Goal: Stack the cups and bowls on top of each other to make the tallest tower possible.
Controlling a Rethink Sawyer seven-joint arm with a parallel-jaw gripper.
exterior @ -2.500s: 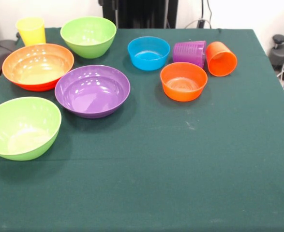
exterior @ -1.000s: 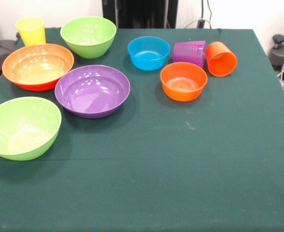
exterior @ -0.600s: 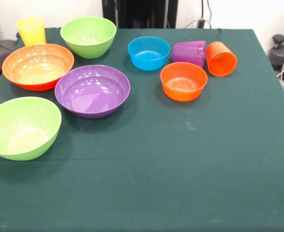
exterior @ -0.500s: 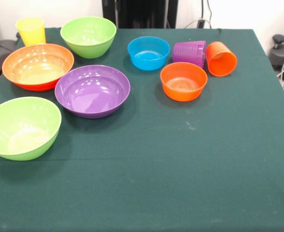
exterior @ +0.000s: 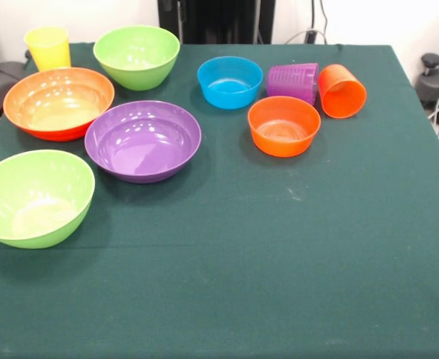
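Plastic bowls and cups sit apart on the green desk (exterior: 279,247), nothing stacked: purple bowl (exterior: 143,140) between the orange bowl (exterior: 58,102) and the small orange bowl (exterior: 283,125); orange cup (exterior: 342,90) and purple cup (exterior: 293,81) tipped over. Likely first: pick a wide base. Neither arm nor pincer shows, so its grip is unknowable.

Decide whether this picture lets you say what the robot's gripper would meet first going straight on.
No: the gripper is out of view, so its line cannot be judged; only the table with bowls and cups shows.
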